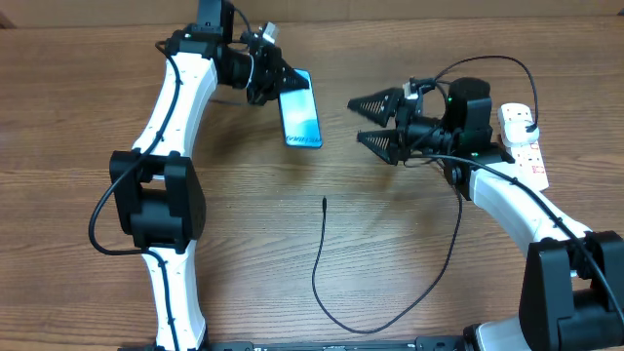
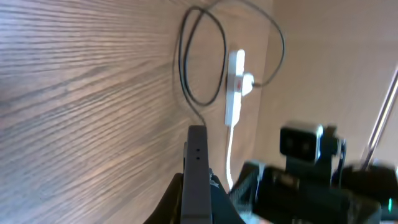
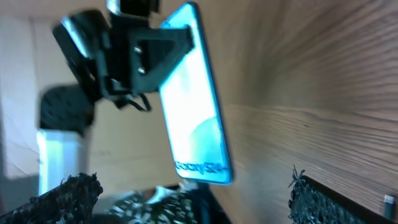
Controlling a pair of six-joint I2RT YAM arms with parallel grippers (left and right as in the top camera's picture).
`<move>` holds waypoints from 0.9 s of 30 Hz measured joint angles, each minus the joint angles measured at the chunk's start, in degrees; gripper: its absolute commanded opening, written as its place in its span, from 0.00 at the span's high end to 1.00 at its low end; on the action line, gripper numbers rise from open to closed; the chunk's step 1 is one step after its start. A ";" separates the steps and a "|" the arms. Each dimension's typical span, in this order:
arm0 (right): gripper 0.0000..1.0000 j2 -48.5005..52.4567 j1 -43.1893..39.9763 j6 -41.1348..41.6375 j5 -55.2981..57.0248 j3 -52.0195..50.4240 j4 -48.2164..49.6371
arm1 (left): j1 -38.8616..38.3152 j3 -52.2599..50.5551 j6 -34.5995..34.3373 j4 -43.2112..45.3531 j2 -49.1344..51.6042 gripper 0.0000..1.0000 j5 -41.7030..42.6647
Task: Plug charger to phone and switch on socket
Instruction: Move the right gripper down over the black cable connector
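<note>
The phone point(image 1: 300, 115) has a light-blue screen and is lifted off the table at the back centre, tilted. My left gripper point(image 1: 277, 82) is shut on its upper end. In the left wrist view the phone point(image 2: 197, 163) shows edge-on between the fingers point(image 2: 197, 190). My right gripper point(image 1: 376, 121) is open and empty, just right of the phone and facing it. In the right wrist view the phone point(image 3: 194, 99) hangs ahead of the open jaws point(image 3: 193, 208). The charger cable's tip point(image 1: 324, 201) lies loose on the table. The cable point(image 1: 363, 329) loops toward the white socket strip point(image 1: 525, 144).
The strip lies at the far right edge with its thick white cord, and also shows in the left wrist view point(image 2: 234, 93) with the black cable loop point(image 2: 202, 62) beside it. The right arm point(image 1: 526, 210) lies over part of the cable.
</note>
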 measured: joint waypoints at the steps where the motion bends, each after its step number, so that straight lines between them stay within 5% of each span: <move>1: 0.00 0.00 0.07 -2.47 -0.31 0.00 -1.51 | 0.07 0.00 2.97 -1.40 0.00 0.96 1.03; 9: 0.00 -0.07 3.48 -21.55 6.32 0.28 -20.79 | 0.26 0.00 20.65 -7.30 0.00 0.96 9.44; 17: 0.00 -0.11 13.88 -29.22 23.74 0.28 -31.52 | 2.05 0.00 23.76 -6.14 0.00 0.96 13.75; 27: 0.00 -0.13 25.11 -26.91 43.67 0.31 -37.88 | 6.95 0.00 24.09 -2.84 0.00 0.96 20.87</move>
